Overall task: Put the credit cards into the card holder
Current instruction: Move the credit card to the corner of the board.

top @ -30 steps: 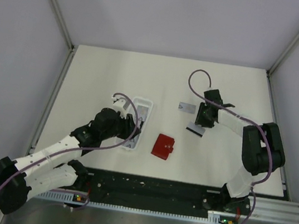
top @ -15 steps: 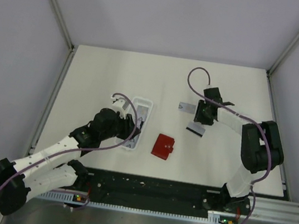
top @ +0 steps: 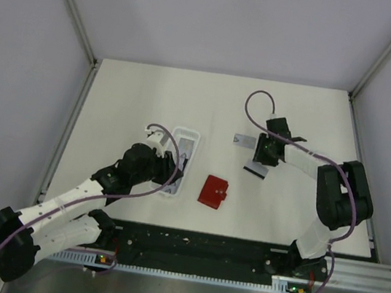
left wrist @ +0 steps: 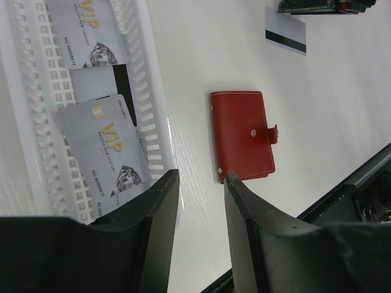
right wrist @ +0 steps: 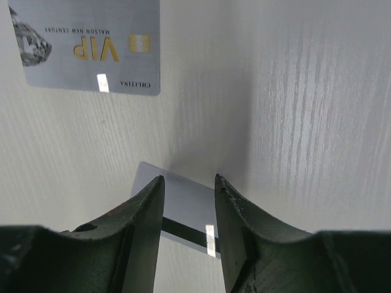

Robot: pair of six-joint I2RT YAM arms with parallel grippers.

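Changes over the last second, top view. The right gripper (top: 260,163), poised over the striped card (top: 254,169), first moved a little toward the left and the far edge, then came part of the way back; it now stands slightly left of where it began. The cable loop (top: 256,97) above it has swung left with it. The left gripper (top: 176,164) has hardly moved over the white tray (top: 193,133).
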